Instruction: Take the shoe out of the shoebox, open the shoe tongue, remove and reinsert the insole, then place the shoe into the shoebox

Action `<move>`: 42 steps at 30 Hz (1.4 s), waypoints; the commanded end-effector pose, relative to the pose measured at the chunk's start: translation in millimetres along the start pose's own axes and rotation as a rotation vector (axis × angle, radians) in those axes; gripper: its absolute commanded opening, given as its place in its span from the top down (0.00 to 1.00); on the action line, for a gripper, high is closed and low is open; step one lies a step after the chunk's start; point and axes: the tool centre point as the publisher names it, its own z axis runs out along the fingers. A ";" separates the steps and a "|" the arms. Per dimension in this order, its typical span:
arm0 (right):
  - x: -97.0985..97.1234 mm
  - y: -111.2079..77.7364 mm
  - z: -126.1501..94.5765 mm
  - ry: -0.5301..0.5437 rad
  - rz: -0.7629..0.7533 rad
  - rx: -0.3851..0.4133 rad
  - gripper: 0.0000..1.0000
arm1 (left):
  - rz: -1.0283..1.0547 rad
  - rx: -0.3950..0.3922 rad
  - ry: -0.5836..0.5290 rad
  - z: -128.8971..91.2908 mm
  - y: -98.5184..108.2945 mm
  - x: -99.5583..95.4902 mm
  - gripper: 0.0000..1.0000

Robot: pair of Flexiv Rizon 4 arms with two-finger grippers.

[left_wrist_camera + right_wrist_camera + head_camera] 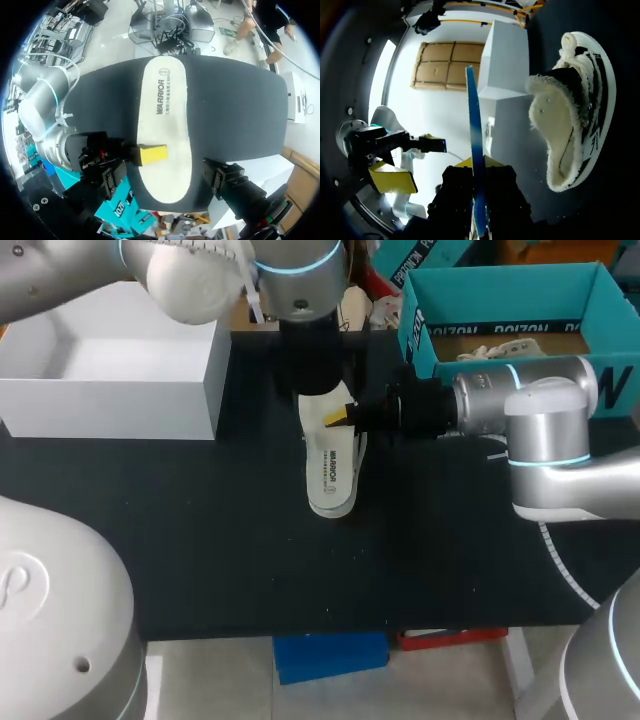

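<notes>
The white insole point(333, 468) with dark print hangs over the black table, and my right gripper point(343, 418) is shut on one long edge of it. In the right wrist view the insole point(474, 125) stands edge-on as a thin blue strip between the fingers of the right gripper point(477, 170). The white shoe point(577, 100) with black stripes and fleecy lining lies on the table beneath the insole. My left gripper point(167, 180) is above the insole point(162, 120), wide open, its fingers on either side without touching. The left gripper point(412, 160) also shows there with its yellow tips apart.
The teal shoebox point(510, 280) stands open at the back right. A white open box point(110, 385) sits at the back left. The black mat point(200, 540) covers the table in front of the shoe.
</notes>
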 end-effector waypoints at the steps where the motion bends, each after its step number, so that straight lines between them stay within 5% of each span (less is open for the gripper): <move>1: -0.1 -0.4 0.7 -0.002 0.000 -0.002 1.00 | -0.011 -0.048 0.002 -6.9 -38.7 7.6 0.00; 14: -0.1 -0.4 0.7 -0.002 0.000 -0.002 1.00 | -0.028 0.017 -0.094 9.4 -102.6 11.4 0.00; 27: -0.1 -0.4 0.7 -0.002 0.000 -0.002 1.00 | -0.093 -0.084 -0.814 1.3 -99.8 45.1 0.00; 42: -0.1 -0.4 0.7 -0.002 0.000 -0.002 1.00 | -0.093 -0.084 -0.814 1.3 -99.8 45.1 0.00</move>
